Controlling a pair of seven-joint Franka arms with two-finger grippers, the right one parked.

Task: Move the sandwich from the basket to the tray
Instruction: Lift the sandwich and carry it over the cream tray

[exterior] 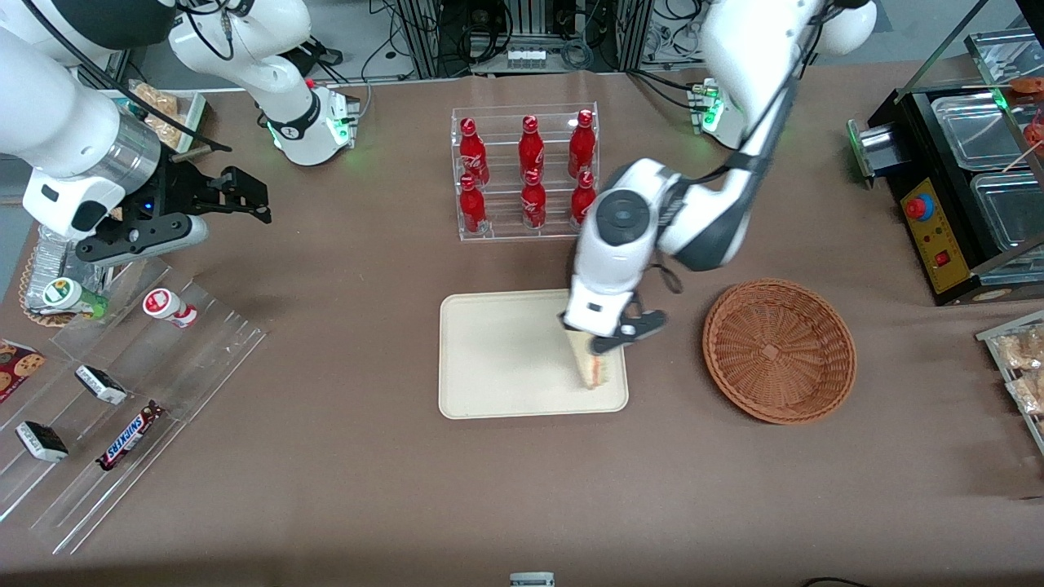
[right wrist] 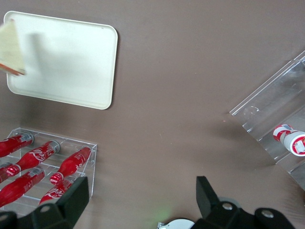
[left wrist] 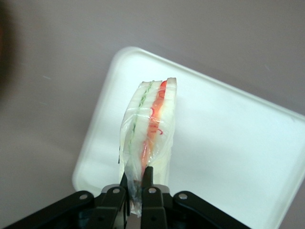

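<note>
My left gripper (exterior: 593,338) is shut on the sandwich (exterior: 594,365), a pale bread wedge in clear wrap, and holds it over the cream tray (exterior: 497,359), at the tray's end nearest the basket. In the left wrist view the fingers (left wrist: 148,183) pinch the wrap at the wedge's end, and the red, orange and green filling (left wrist: 155,114) faces the camera with the tray (left wrist: 228,143) under it. Whether the sandwich touches the tray I cannot tell. The wicker basket (exterior: 779,350) sits beside the tray, toward the working arm's end, with nothing in it. The right wrist view also shows the tray (right wrist: 66,59) and sandwich (right wrist: 12,50).
A clear rack of red bottles (exterior: 526,171) stands farther from the front camera than the tray. Clear stepped racks with snacks (exterior: 122,408) lie toward the parked arm's end. A black appliance with clear tubs (exterior: 962,179) and packaged pastries (exterior: 1019,359) lie toward the working arm's end.
</note>
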